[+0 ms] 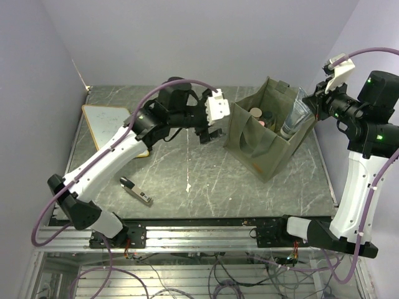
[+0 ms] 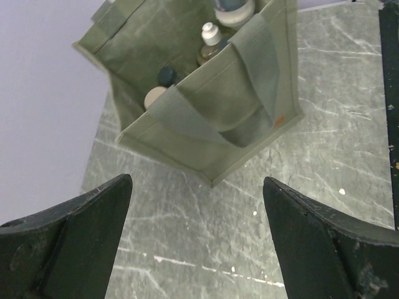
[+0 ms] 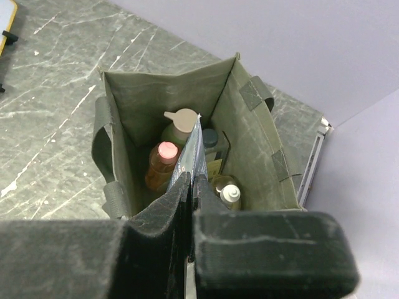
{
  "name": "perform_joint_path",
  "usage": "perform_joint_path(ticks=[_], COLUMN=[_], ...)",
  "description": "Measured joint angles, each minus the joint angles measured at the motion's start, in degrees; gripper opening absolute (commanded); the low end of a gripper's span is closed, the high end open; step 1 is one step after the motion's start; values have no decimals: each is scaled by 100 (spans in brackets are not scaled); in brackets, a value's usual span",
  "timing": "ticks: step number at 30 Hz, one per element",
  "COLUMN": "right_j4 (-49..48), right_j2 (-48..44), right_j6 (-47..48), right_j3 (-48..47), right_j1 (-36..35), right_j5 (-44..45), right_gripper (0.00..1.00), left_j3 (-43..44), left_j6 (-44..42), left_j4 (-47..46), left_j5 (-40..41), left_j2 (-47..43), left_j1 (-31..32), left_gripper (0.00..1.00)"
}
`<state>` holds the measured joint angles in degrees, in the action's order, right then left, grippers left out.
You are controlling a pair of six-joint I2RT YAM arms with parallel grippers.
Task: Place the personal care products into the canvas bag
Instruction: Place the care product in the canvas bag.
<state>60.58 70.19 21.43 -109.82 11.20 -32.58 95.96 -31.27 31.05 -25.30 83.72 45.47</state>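
Observation:
The olive canvas bag (image 1: 265, 140) stands open at the right middle of the table. My right gripper (image 1: 313, 103) is shut on the flat end of a translucent grey tube (image 1: 295, 119), which hangs tilted into the bag's right side. In the right wrist view the tube (image 3: 192, 149) runs down from my shut gripper (image 3: 194, 179) among an orange pink-capped bottle (image 3: 163, 163), a pale green bottle (image 3: 177, 124), a dark-capped bottle (image 3: 211, 140) and a white-capped bottle (image 3: 230, 195). My left gripper (image 1: 211, 132) is open and empty, just left of the bag (image 2: 206, 118).
A flat white board with a yellow edge (image 1: 109, 121) lies at the back left, partly under my left arm. A slim black-and-silver gadget (image 1: 136, 191) lies near the front left. Walls close in the table at the back and on both sides.

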Motion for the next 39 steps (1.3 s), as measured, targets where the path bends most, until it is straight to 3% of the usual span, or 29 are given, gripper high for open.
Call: perform_joint_path(ticks=[16,39], right_j4=[249,214], right_j2=[457,656], right_j6=[39,190], right_j3=[-264,-214], right_j1=[0,-20], right_j5=[944,2236], right_gripper=[0,0], left_j3=[785,1552], left_j6=[-393,-275], left_j4=[55,-7], left_j5=[35,83], left_j2=[1097,1851], left_j1=[935,1314], left_gripper=[98,98])
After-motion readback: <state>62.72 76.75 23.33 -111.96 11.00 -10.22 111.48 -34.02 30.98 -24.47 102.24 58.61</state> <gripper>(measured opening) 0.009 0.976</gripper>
